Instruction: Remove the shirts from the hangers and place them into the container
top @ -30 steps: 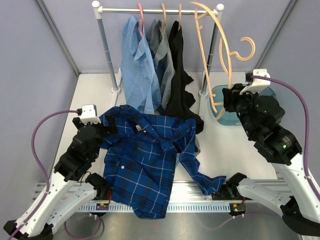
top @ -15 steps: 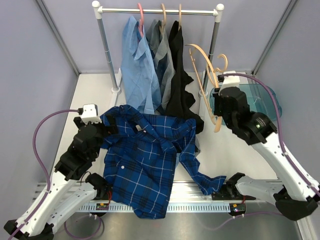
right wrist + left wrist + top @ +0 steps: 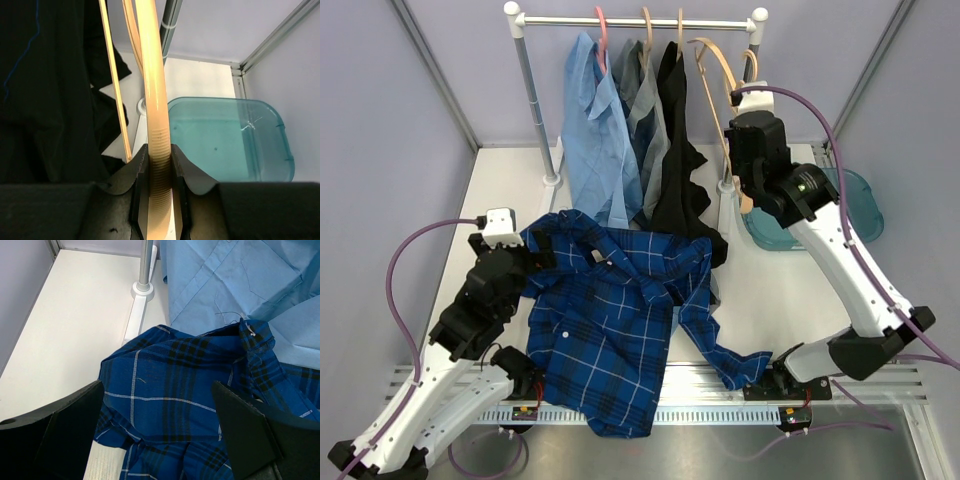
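Sprawling across the white table, a plaid shirt; lilac walls around.

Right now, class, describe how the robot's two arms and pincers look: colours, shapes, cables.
The left arm and right arm have white links with black joints and wrists. A purple cable loops along each. The left pincer and right pincer have black, wedge-shaped fingers.

Plaid shirt lies flat, three shirts hang on hangers, bare tan hanger upright near container.
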Robot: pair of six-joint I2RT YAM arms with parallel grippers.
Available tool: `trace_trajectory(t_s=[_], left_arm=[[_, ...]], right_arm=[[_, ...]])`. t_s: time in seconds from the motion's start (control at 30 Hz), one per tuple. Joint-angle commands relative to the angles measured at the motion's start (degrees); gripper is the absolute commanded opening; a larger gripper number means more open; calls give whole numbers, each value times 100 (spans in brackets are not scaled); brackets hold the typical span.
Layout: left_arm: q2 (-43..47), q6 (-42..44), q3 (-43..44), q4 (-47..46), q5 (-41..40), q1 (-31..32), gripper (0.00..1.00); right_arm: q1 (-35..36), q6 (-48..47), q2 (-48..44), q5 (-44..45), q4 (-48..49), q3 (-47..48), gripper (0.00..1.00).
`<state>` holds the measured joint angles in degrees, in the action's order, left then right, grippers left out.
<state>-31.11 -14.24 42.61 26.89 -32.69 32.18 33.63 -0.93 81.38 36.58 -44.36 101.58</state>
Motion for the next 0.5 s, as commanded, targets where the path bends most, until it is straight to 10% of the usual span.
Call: trace_trajectory(t_s=[0.0, 0.47], left_arm=[[26, -53, 2, -237, 105, -54, 94], [35, -61, 2, -237, 280, -186, 94]], right_arm=[[-225, -487, 324, 139, 314, 669, 0], [-699, -1102, 1503, -616, 156, 2208, 0]])
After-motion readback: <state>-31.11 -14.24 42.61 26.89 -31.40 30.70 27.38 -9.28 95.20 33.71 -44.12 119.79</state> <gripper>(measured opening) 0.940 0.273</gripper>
